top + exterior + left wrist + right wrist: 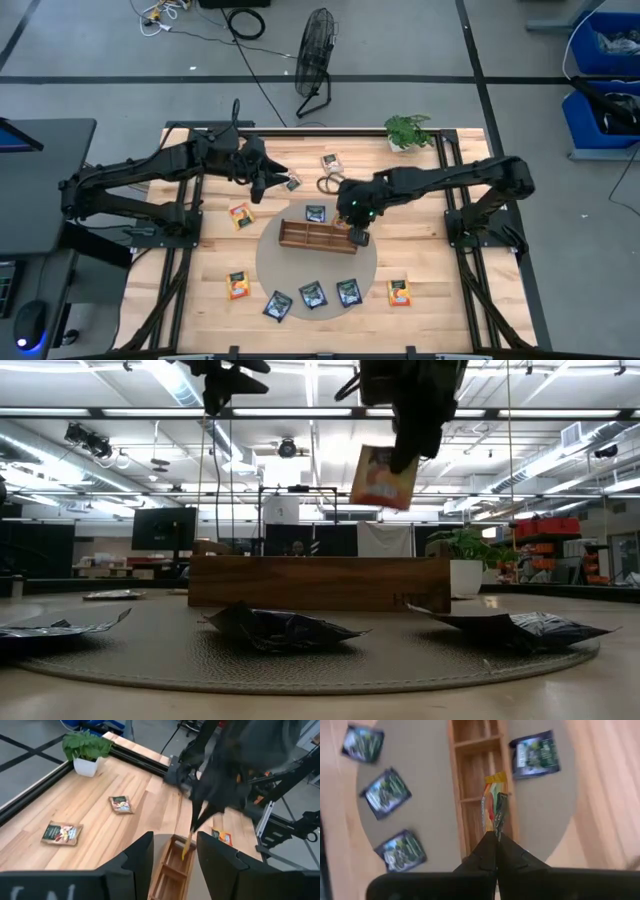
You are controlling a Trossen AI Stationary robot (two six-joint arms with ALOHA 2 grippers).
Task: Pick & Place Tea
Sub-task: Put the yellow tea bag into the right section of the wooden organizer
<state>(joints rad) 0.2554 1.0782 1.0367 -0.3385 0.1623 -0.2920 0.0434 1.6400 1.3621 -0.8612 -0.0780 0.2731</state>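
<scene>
A long brown wooden tray [300, 237] lies on a round grey mat [268, 262]. My right gripper [357, 234] hovers above the tray's right end, shut on an orange tea packet [383, 477]. My left gripper [172, 856] is open and hangs in the air left of and beyond the tray [262, 186], touching nothing. Dark blue packets [312, 295] lie flat on the mat. Orange packets [240, 215] and white-and-brown packets [331, 162] lie flat on the wooden table. My right gripper pinches the orange packet by its upper edge [495, 826] between the two fingers, coming from above and pointing down. The packet hangs below the fingertips [405, 452], slightly tilted, lifted clear above the tray's compartments [477, 812].
A small potted plant [407, 131] stands at the table's far edge. Black frame rails [445, 170] run along both sides of the table. One dark blue packet [316, 213] lies just beyond the tray. A fan [316, 55] stands on the floor behind.
</scene>
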